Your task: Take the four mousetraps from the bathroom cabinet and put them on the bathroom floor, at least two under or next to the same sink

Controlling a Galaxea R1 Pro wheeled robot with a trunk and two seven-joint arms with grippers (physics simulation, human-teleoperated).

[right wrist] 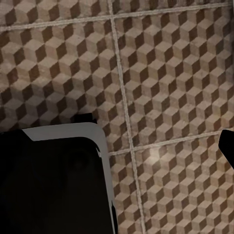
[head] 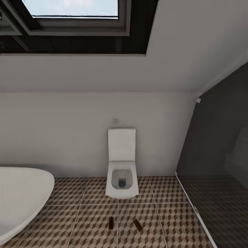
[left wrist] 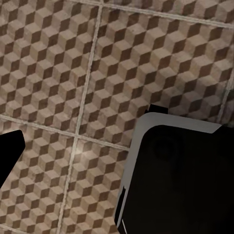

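Two small dark brown mousetraps lie on the bathroom floor (head: pixel 86 220) in front of the toilet, one (head: pixel 111 223) to the left and the other (head: pixel 138 225) to its right, about a hand's width apart. Each wrist view looks down on the cube-patterned bathroom floor (left wrist: pixel 58 73) (right wrist: pixel 170 73). A black tip (left wrist: pixel 9 151) shows at the edge of the left wrist view and a similar black tip (right wrist: pixel 227 146) at the edge of the right wrist view. Nothing is seen held. The cabinet and the sink are out of view.
A white toilet (head: pixel 121 168) stands against the back wall. The white bathtub rim (head: pixel 20 196) curves in at the left. A dark glass shower partition (head: pixel 213 165) closes the right side. A black, grey-edged part of the robot (left wrist: pixel 180 180) (right wrist: pixel 53 180) hangs over the tiles.
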